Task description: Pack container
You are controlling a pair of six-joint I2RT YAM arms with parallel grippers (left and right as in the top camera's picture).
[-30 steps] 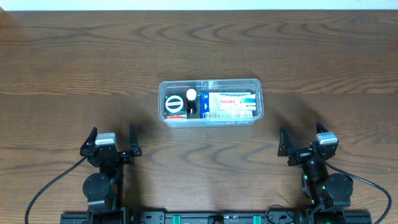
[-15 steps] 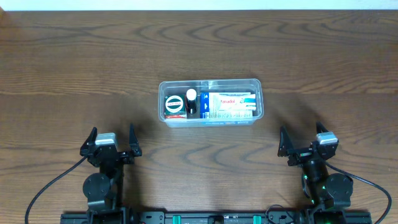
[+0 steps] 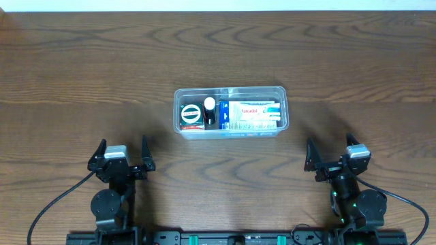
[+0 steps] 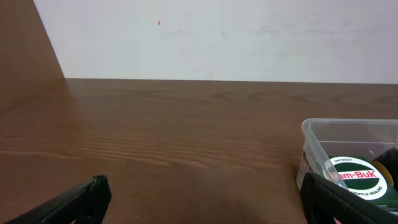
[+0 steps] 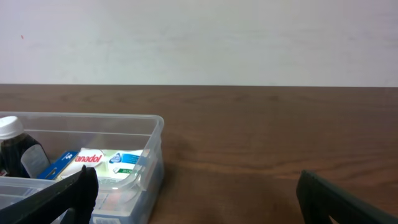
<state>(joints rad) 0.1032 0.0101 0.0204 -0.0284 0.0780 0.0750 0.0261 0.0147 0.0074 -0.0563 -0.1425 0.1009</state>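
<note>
The clear container [image 3: 285, 109] sits at the table's middle. Inside it lie a round balm tin [image 3: 191, 113], a dark bottle with a white cap [image 3: 209, 109] and white-and-blue packets [image 3: 252, 114]. My left gripper [image 3: 122, 155] is open and empty, near the front edge, left of and nearer than the container. My right gripper [image 3: 330, 158] is open and empty, right of and nearer than it. The left wrist view shows the container's left end [image 4: 314, 134] with the tin [image 4: 353, 177]. The right wrist view shows its right end [image 5: 152, 134] with the packets [image 5: 102, 163] and bottle [image 5: 15, 144].
The wooden table [image 3: 82, 61] runs to a white wall at the back. Black cables trail from both arm bases at the front edge.
</note>
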